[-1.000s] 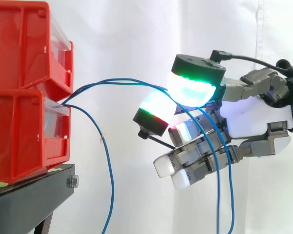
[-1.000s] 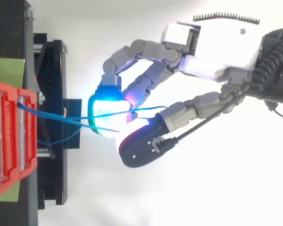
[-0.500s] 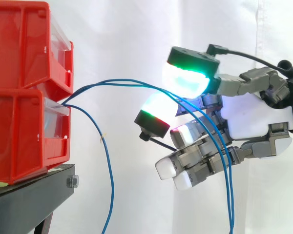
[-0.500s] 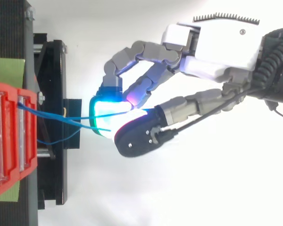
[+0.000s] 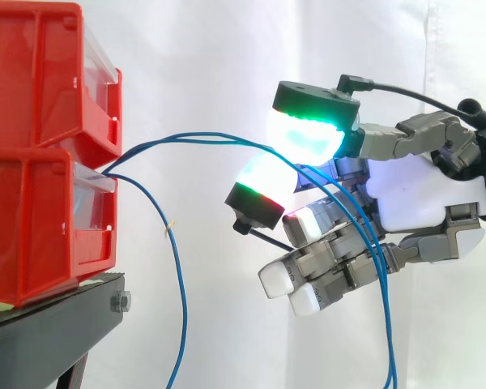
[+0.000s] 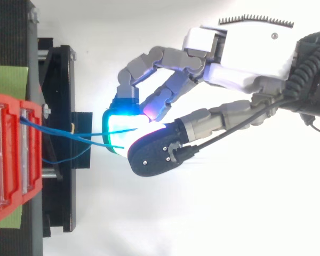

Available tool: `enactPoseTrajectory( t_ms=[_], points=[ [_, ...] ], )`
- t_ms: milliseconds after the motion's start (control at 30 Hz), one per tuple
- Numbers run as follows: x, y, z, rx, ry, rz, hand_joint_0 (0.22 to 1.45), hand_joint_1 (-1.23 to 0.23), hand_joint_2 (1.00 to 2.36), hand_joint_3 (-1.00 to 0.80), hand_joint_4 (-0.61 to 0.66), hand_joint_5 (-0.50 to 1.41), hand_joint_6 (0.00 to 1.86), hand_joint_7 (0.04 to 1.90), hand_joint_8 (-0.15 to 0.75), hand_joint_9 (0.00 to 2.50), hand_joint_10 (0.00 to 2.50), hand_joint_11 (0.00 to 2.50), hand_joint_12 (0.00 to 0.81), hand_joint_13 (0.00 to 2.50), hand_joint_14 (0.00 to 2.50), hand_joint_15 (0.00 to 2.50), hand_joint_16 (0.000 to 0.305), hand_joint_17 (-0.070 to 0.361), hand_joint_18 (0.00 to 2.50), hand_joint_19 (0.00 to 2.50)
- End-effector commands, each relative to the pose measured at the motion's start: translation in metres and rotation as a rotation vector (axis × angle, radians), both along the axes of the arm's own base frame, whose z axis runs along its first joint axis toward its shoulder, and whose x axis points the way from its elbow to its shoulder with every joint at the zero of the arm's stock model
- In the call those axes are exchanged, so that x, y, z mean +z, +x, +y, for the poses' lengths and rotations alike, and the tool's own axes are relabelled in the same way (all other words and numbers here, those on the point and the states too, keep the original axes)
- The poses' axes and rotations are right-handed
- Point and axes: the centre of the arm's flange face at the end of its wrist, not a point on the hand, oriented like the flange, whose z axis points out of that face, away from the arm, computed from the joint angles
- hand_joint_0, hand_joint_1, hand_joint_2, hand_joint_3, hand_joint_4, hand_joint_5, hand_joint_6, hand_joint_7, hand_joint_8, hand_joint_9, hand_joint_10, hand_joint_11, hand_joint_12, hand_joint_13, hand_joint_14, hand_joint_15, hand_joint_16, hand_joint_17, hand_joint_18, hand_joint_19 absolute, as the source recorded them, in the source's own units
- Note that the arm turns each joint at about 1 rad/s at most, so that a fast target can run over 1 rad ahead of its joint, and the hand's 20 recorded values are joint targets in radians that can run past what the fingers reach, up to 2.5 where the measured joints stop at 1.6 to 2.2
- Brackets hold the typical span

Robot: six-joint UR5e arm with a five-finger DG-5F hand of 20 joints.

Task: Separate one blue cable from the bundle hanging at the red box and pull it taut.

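As the thumb pad [image 5: 306, 136] slides over the finger pad [image 5: 263, 180], the curled hand [image 5: 413, 194] pinches two cables [image 5: 211, 135]; a third cable [image 5: 179, 275] hangs free at the box [image 5: 40, 211] front; none seems isolated yet.

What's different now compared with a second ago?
The hand's thumb slid toward the red boxes, pinching the blue cables against a fingertip; their hanging ends drew together. Boxes and the loose cable stayed put.
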Motion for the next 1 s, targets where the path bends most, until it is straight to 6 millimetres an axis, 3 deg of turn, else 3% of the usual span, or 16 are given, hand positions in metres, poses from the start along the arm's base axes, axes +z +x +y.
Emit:
enactPoseTrajectory(
  t_ms=[0,167,267,367,467,600,700,967],
  points=[
    [0.000,0.000,0.000,0.006,0.002,0.001,0.77,-0.83,1.00,-0.50,0.00,-0.23,0.92,0.98,0.268,0.98,0.02,0.76,0.294,0.77,0.01,0.33,0.037,0.084,0.65,0.44],
    [0.000,0.000,0.001,0.009,0.002,0.001,0.78,-0.88,1.00,-0.50,0.00,-0.23,0.92,0.97,0.265,0.99,0.02,0.77,0.284,0.77,0.02,0.33,0.036,0.082,0.67,0.43],
    [0.000,0.000,0.002,0.010,0.002,0.001,0.71,-0.89,1.00,-0.50,0.02,-0.23,0.92,0.97,0.261,1.00,0.02,0.77,0.281,0.78,0.02,0.34,0.036,0.082,0.67,0.44],
    [0.001,0.000,0.001,0.010,0.004,-0.001,0.57,-0.82,1.00,-0.50,0.05,-0.23,0.91,0.95,0.275,1.01,0.02,0.78,0.294,0.79,0.01,0.35,0.038,0.085,0.67,0.45],
    [0.002,0.000,0.000,0.013,0.006,-0.001,0.52,-0.69,1.00,-0.50,0.08,-0.22,0.91,0.92,0.292,1.03,0.02,0.76,0.311,0.80,0.01,0.34,0.040,0.091,0.69,0.44],
    [0.008,-0.003,-0.001,0.015,0.003,-0.001,0.56,-0.49,1.00,-0.50,0.07,-0.21,0.88,0.95,0.293,1.05,0.02,0.74,0.306,0.79,0.01,0.35,0.039,0.088,0.66,0.47],
    [0.013,-0.005,-0.003,0.014,0.000,0.000,0.62,-0.45,1.00,-0.50,0.06,-0.21,0.88,0.99,0.289,1.05,0.02,0.75,0.303,0.79,0.01,0.36,0.039,0.088,0.66,0.49],
    [0.013,-0.007,-0.005,0.014,-0.003,0.017,0.62,-0.58,1.02,-0.28,0.05,-0.21,0.90,1.04,0.305,1.05,0.02,0.75,0.313,0.78,0.01,0.36,0.041,0.092,0.67,0.50]
  ],
)
